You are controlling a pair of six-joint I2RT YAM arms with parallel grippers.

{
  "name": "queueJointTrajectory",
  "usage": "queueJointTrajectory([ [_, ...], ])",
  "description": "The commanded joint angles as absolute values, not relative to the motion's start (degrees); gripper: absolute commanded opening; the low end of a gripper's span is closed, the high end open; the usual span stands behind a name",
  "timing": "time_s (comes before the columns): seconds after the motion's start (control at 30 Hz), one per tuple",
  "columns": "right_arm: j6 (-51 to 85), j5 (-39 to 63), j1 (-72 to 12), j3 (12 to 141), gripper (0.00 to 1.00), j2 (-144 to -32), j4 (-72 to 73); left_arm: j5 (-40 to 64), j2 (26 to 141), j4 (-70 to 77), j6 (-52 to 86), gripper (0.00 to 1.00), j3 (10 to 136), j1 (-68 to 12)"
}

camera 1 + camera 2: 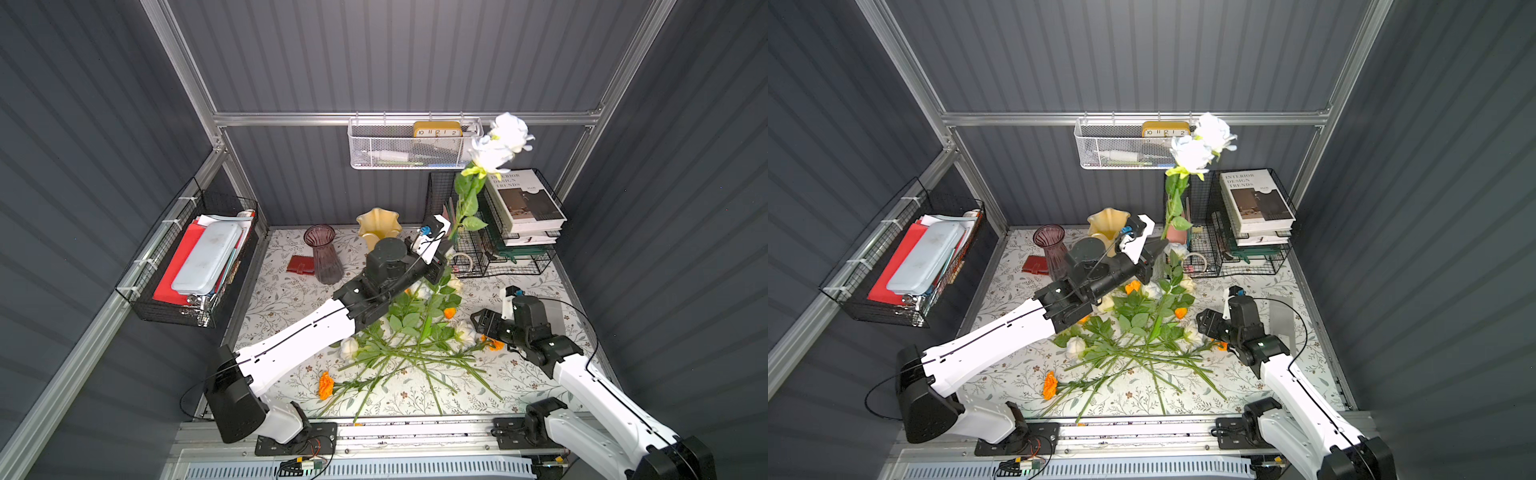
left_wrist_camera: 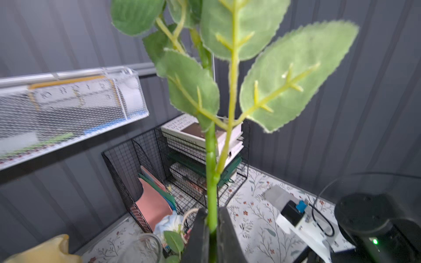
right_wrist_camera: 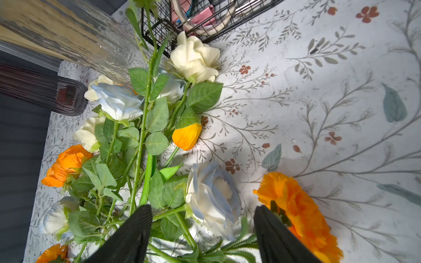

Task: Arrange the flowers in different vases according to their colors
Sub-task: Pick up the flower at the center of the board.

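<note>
My left gripper [image 2: 213, 211] is shut on the green stem [image 2: 210, 159] of a white rose and holds it upright over the back of the table. The rose's white blooms [image 1: 500, 143] [image 1: 1200, 145] reach the height of the mesh basket. A heap of white, cream and orange flowers [image 1: 411, 332] lies mid-table. My right gripper [image 3: 202, 209] [image 1: 478, 322] is open low over the heap's right edge, with a white rose [image 3: 211, 193] between its fingers and an orange marigold [image 3: 296, 205] beside one finger. Purple vase [image 1: 324, 253], cream-yellow vase [image 1: 378, 226] and clear glass vase [image 3: 91, 41] stand at the back.
A white mesh basket [image 1: 411, 145] with a clock hangs on the back rail. A black wire rack with books [image 1: 519, 216] fills the back right corner. A wire basket with folders [image 1: 195, 262] hangs on the left wall. A red wallet [image 1: 300, 264] lies by the purple vase.
</note>
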State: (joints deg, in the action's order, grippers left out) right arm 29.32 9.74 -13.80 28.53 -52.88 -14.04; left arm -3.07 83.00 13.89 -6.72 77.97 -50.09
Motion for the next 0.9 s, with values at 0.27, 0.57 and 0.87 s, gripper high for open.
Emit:
queueJointTrajectory([
  [0.27,25.8,19.6,-15.8,32.6,0.77,-55.7,-5.7,11.2,85.7,20.9,-3.3,0.04,87.6,-43.4],
  [0.57,17.8,18.0,-22.5,39.5,0.80,-54.7,-2.4,18.1,81.9,22.9,7.6,0.08,77.5,-43.7],
  [0.87,19.1,23.1,-25.8,36.6,0.82,-55.6,8.6,18.3,77.2,27.7,15.9,0.08,63.7,-46.2],
])
